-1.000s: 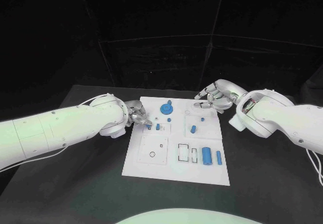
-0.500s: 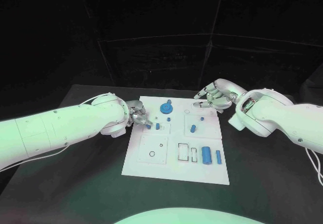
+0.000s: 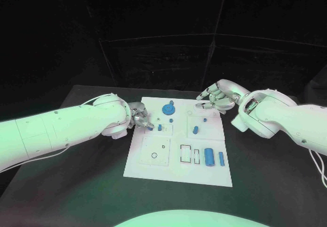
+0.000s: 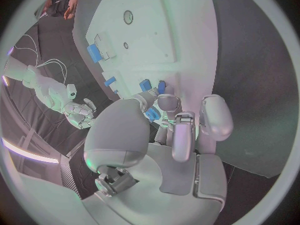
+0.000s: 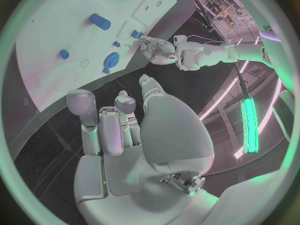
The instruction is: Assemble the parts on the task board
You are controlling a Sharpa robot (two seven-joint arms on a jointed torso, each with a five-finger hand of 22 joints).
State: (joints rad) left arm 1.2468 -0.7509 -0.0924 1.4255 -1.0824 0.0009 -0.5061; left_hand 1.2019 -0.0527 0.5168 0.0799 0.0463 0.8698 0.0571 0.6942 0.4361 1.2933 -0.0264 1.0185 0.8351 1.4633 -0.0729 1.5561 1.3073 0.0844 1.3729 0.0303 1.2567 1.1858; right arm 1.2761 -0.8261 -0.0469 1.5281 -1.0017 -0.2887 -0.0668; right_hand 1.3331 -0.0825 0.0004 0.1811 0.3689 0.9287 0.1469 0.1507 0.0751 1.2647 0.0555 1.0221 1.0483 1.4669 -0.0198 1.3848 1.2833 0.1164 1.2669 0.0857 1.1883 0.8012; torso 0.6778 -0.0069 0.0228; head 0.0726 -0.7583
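The white task board point(image 3: 158, 168) lies in the middle of the black table. A round blue part point(image 3: 168, 110) sits near its far edge, small blue parts point(image 3: 195, 130) stand mid-board, and two blue cylinders point(image 3: 209, 157) lie at the near right. My left hand point(image 3: 141, 118) is at the board's left edge, its fingertips point(image 4: 167, 105) pinching a small blue part point(image 4: 152, 115) just above the board point(image 4: 162, 30). My right hand point(image 3: 216, 100) hovers over the board's far right corner with its fingers apart and nothing in them. The right wrist view shows the board point(image 5: 44, 35), the round blue part point(image 5: 111, 61) and my left hand point(image 5: 159, 49).
Two empty rectangular slots point(image 3: 186, 154) lie beside the cylinders, and a small round hole point(image 3: 154, 156) marks the near left panel. Black table surface point(image 3: 81, 179) surrounds the board on all sides.
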